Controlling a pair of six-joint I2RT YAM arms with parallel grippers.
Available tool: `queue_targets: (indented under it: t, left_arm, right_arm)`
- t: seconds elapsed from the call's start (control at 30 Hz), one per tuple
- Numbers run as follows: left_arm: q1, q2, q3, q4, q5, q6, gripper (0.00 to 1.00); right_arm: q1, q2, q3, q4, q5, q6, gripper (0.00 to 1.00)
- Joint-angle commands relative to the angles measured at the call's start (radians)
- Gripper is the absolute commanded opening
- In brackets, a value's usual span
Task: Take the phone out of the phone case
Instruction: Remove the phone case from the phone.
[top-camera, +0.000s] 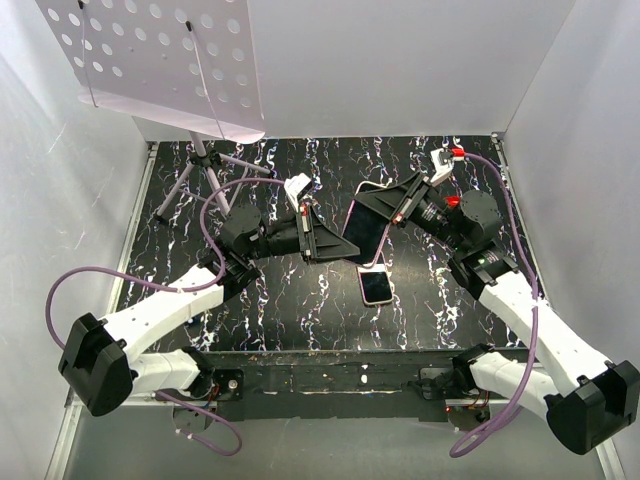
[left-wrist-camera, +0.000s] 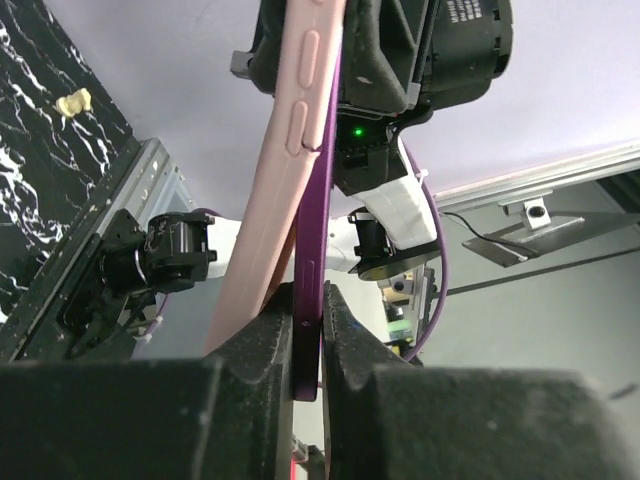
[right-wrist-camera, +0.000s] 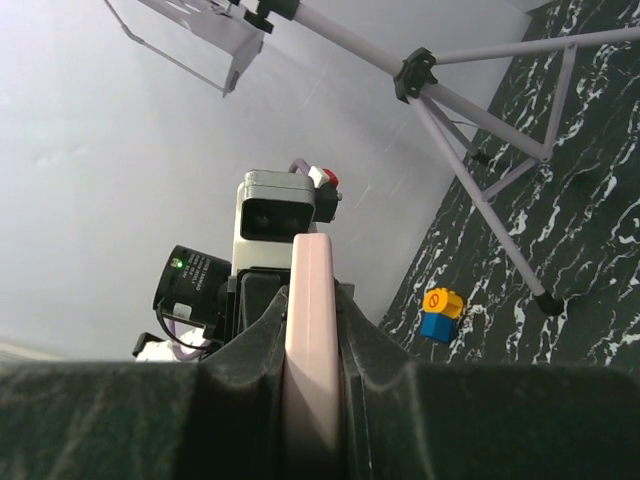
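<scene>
Here the left gripper (left-wrist-camera: 320, 310) is pressed shut on the thin edge of the purple phone (left-wrist-camera: 318, 240). Just beside it, the pink phone case (left-wrist-camera: 285, 170) bows away from that edge. Farther off, the right gripper (right-wrist-camera: 313, 292) pinches the case's opposite rim, its jaws only narrowly apart. Both are held above the black marbled table (top-camera: 280, 300).

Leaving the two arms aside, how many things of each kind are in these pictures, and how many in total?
Phones: 2, a purple phone and a second phone lying flat
Pink phone case: 1
Tripod stand: 1
Yellow-and-blue block: 1
Yellow piece: 1
Total: 6
</scene>
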Motion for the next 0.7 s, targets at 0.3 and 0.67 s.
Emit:
queue_targets:
  t: [0.3,0.67]
  left_arm:
    - [0.038,-0.061,0.089,-0.028,-0.124,0.008,0.00]
    - [0.060,-0.088,0.039,0.007,-0.187,-0.114,0.00]
  right_arm:
    - [0.009,-0.038,0.135,-0.465,-0.325,-0.355,0.67]
    - [0.012,-0.181,-0.175,0.003,-0.270,-0.098,0.64]
